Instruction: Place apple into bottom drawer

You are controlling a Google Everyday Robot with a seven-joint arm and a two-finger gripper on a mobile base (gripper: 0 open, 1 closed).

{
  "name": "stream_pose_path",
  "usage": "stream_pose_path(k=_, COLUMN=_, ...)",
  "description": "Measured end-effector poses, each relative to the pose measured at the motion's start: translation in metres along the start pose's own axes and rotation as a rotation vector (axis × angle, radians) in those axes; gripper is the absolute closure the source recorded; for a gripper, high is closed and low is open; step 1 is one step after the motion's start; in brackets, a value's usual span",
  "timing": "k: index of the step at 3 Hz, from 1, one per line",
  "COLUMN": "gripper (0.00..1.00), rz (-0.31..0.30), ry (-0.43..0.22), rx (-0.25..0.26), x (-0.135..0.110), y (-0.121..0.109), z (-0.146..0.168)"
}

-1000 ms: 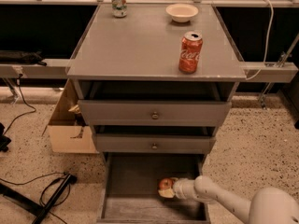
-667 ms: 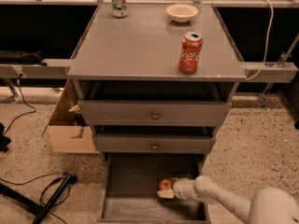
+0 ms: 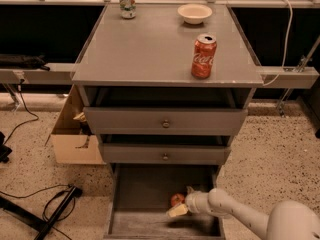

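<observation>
The small orange-red apple (image 3: 176, 199) is inside the open bottom drawer (image 3: 135, 194), low over its plank floor, right of the middle. My gripper (image 3: 181, 204) reaches into the drawer from the lower right and is right at the apple, touching it or nearly so. The white arm runs off towards the bottom right corner. The two upper drawers with round knobs are slightly pulled out above it.
On the grey cabinet top (image 3: 145, 49) stand a red Coca-Cola can (image 3: 204, 56), a white bowl (image 3: 194, 13) and another can (image 3: 127, 2) at the back. A cardboard box (image 3: 75, 139) sits to the left of the cabinet. Cables (image 3: 45, 204) lie on the floor.
</observation>
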State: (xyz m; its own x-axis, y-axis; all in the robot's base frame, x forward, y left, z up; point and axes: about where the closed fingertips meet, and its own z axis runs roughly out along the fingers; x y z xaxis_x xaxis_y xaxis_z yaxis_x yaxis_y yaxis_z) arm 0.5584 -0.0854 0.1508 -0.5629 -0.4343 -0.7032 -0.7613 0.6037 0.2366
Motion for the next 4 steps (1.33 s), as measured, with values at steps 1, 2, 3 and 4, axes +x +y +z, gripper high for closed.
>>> stream_pose_path(k=1, gripper=0.00, rz=-0.018, ry=-0.001, rx=-0.028, x=-0.015, y=0.013, z=-0.011)
stream_pose_path(k=2, gripper=0.00, rz=-0.040, ry=0.030, rx=-0.083, x=-0.037, y=0.036, z=-0.052)
stream_pose_path(k=3, gripper=0.00, rz=-0.085, ry=0.088, rx=-0.132, x=-0.058, y=0.066, z=-0.111)
stream_pose_path(k=4, gripper=0.00, rz=-0.130, ry=0.215, rx=-0.187, x=-0.065, y=0.104, z=-0.169)
